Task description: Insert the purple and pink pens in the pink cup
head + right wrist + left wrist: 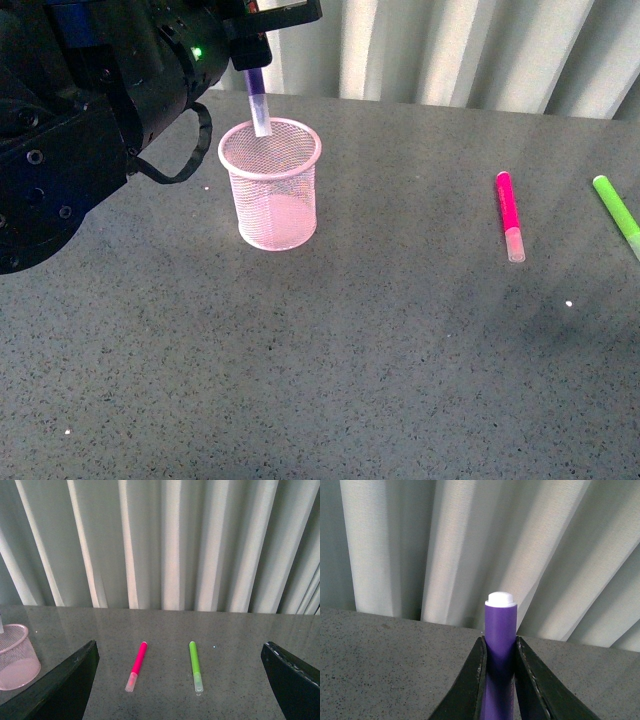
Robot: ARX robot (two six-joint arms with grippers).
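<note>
Your left claw [500, 642] pinches the purple-barrelled marker pen [257, 100] upright, with the pale cap down. The cap end sits at the mouth of the pale pink wire-mesh cup [275, 215], at ten o'clock on the grey bench [350, 380]. The magenta-pink marker pen [509, 212] lies flat at two o'clock, near a green marker [617, 212]. Your right claw [180, 680] is spread wide.

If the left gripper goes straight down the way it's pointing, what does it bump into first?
Probably the pink cup. The left gripper holds the purple pen cap-down over the cup's mouth, so the pen would go inside first, though depth is unclear.
</note>
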